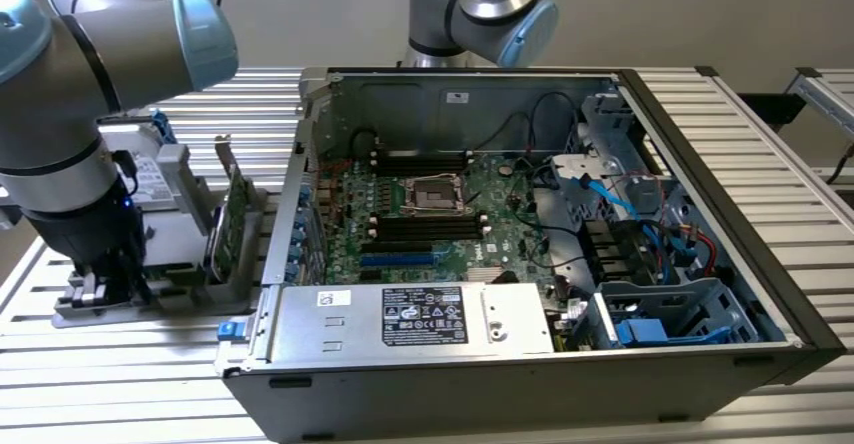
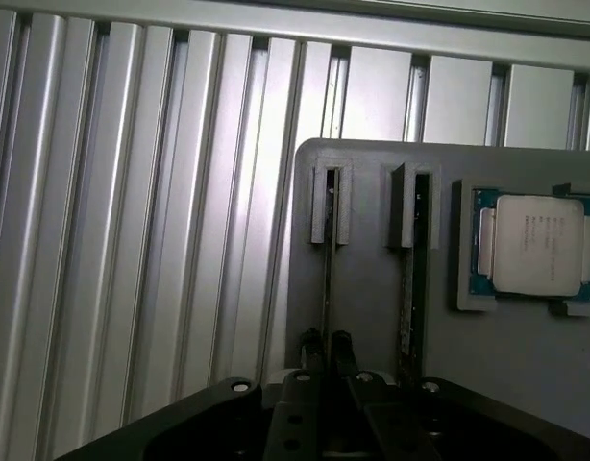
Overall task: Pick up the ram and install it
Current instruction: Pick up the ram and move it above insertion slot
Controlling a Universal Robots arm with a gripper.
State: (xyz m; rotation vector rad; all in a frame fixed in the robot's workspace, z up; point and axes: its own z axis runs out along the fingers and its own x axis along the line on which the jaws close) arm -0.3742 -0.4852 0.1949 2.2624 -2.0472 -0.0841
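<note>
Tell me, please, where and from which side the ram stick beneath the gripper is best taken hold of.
Probably pinch the ram across its two flat faces at the exposed long edge, coming straight down from above: it stands on edge in a narrow slot of the holder, whose posts flank its end.

The ram (image 2: 327,279) stands on edge, thin and dark, in a grey holder's (image 2: 367,288) slot.

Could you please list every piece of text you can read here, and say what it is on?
Motherboard: "DELL".
Power supply label: print too small to read.
Case sticker: too small to read.
Processor: faint marking, too blurred to read.
</note>
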